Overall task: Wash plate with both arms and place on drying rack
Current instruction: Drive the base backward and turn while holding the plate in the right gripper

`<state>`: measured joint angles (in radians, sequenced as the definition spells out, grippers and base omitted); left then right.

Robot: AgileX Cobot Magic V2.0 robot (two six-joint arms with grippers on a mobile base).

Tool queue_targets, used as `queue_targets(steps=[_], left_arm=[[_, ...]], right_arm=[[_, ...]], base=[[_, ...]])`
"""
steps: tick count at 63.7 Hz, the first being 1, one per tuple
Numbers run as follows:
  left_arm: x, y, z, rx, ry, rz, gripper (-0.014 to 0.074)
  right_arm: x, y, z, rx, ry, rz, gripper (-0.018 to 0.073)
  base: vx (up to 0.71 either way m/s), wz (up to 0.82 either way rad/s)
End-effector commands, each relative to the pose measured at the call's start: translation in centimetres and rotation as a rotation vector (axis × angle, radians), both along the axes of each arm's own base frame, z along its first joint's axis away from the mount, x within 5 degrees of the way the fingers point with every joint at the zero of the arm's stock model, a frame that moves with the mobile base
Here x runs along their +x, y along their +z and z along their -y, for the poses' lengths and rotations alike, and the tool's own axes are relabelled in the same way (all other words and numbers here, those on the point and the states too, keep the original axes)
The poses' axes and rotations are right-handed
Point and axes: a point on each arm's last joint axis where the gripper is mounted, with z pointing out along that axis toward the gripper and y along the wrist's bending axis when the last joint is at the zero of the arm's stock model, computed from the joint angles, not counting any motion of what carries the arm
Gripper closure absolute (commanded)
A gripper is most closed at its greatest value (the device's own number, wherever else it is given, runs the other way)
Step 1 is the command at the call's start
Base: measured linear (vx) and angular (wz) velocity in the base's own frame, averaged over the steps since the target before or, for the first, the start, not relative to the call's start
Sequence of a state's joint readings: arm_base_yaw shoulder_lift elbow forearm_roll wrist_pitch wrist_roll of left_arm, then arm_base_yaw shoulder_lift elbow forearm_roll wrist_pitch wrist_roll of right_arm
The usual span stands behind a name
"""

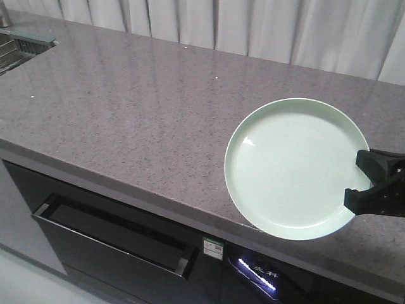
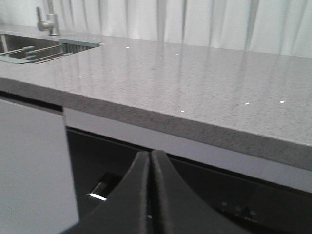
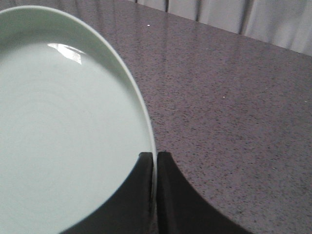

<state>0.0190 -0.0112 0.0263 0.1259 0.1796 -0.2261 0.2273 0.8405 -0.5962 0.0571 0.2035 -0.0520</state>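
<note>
Right gripper (image 3: 155,155) is pinching the plate (image 1: 294,168) by its rim; I see it at the worktop (image 1: 139,107) front edge. Left gripper (image 2: 150,153) pressed together, empty, above the level of the worktop edge.

plate (image 1: 288,168) held above counter (image 1: 139,107) front right, rack (image 2: 73,47) seemingly far left

The right gripper (image 3: 156,157) pinches the rim of the pale green plate (image 3: 63,131), one finger inside the rim and one outside. Beside the plate spreads the speckled grey surface (image 3: 229,107), and beyond the plate hang pale curtains (image 3: 253,19).
</note>
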Motion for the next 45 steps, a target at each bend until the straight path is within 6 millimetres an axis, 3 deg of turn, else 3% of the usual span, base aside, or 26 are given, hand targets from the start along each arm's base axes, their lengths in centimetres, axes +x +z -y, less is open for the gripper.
queue_targets(steps=[1,45], left_arm=[[-0.01,0.21,0.08,-0.006,-0.008,0.072,0.0602],[-0.01,0.21,0.08,-0.006,-0.008,0.072,0.0602]], right_arm=[[0.22,1.85,0.08,0.014,-0.006,0.117,0.0566],[0.22,1.88,0.08,0.015,-0.006,0.121,0.0566]], base=[[-0.08,0.32],[-0.09,0.34]])
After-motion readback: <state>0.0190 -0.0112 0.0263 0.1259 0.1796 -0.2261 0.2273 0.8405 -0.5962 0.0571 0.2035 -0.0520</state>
